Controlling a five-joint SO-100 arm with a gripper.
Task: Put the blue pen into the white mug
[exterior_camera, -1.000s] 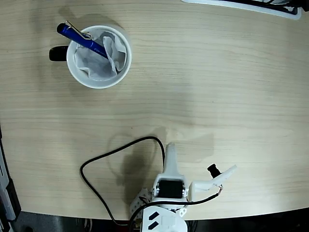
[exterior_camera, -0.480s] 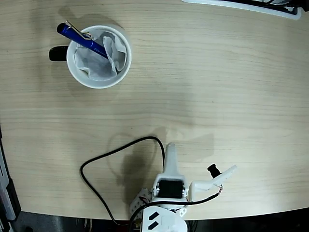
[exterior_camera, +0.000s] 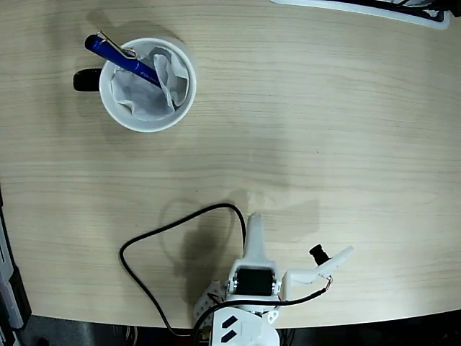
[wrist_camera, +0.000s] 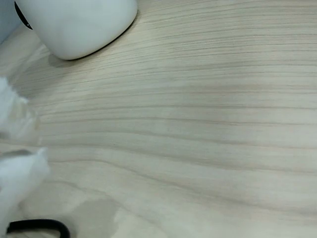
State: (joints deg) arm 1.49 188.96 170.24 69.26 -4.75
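The white mug (exterior_camera: 146,125) stands at the table's upper left in the fixed view, its black handle (exterior_camera: 86,79) pointing left and crumpled tissue inside. The blue pen (exterior_camera: 122,59) leans in the mug, its clip end sticking out over the upper-left rim. My gripper (exterior_camera: 253,220) rests far from it at the bottom centre, folded back over the arm's base. It shows as one narrow tapered point, shut and holding nothing. In the wrist view the mug's wall (wrist_camera: 74,25) fills the top left corner and blurred white fingers (wrist_camera: 17,178) sit at the left edge; the pen is out of that view.
A black cable (exterior_camera: 144,245) loops on the table left of the arm, and its end shows in the wrist view (wrist_camera: 39,225). A white flat object (exterior_camera: 374,11) lies along the top right edge. The table's front edge runs just below the arm's base.
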